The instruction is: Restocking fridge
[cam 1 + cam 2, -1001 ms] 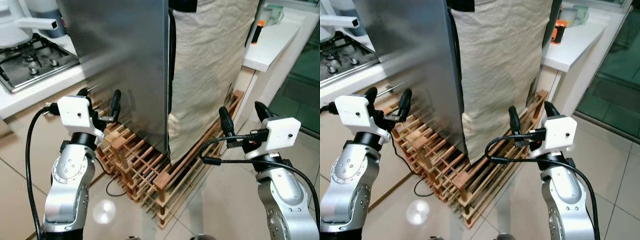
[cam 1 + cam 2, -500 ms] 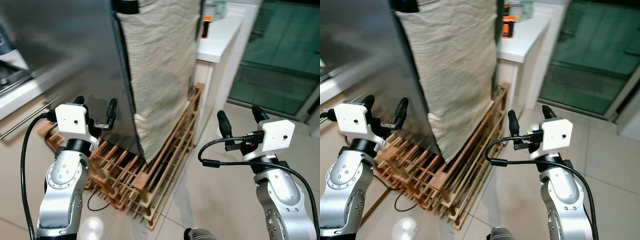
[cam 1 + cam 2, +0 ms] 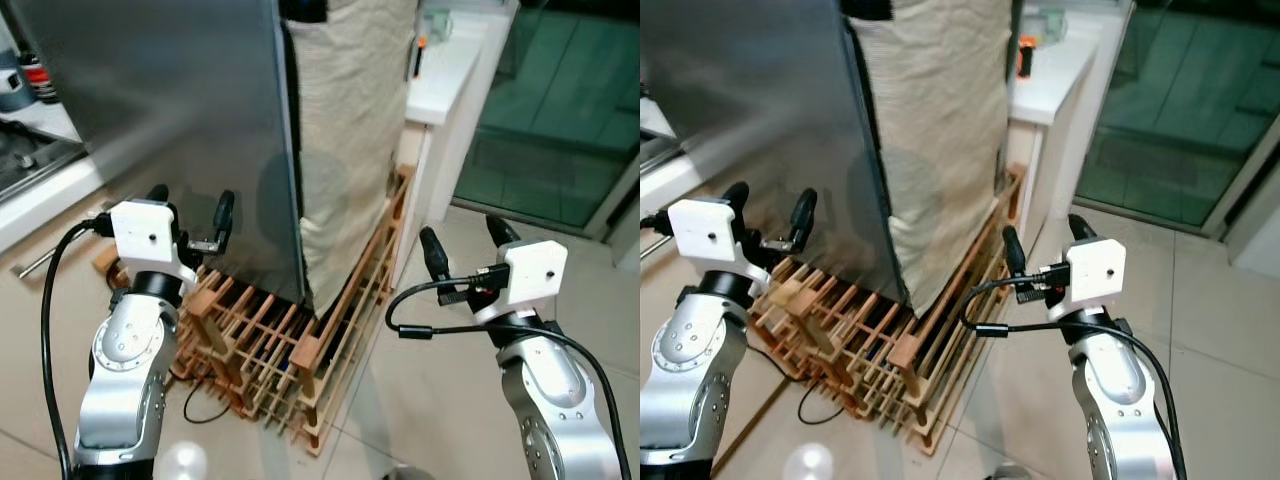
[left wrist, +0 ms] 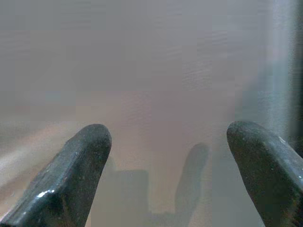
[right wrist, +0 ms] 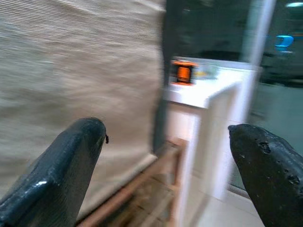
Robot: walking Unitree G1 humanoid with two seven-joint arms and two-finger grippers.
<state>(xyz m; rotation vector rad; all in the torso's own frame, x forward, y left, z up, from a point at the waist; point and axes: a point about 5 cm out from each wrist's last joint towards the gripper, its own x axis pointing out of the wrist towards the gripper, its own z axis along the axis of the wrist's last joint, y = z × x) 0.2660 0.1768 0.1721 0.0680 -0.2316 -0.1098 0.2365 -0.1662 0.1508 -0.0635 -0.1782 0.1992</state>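
The fridge (image 3: pixel 170 120) is a tall steel box standing on a wooden slatted pallet (image 3: pixel 290 340); a beige cloth (image 3: pixel 350 130) hangs down its right side. My left gripper (image 3: pixel 190 208) is open, held close in front of the steel face, which the left wrist view shows as a blurred grey surface (image 4: pixel 156 71). My right gripper (image 3: pixel 466 246) is open to the right of the pallet, over the tiled floor, with nothing between its fingers (image 5: pixel 61 165).
A white counter (image 3: pixel 445 70) stands right of the fridge, with an orange item (image 3: pixel 1025 55) on it. Dark glass doors (image 3: pixel 560 110) lie beyond. A stove (image 3: pixel 25 150) and counter edge are at far left. A black cable (image 3: pixel 205 400) lies by the pallet.
The whole view has swung, so the camera moved: the fridge has shifted in view and the stove still shows at left. Both grippers stay open and empty.
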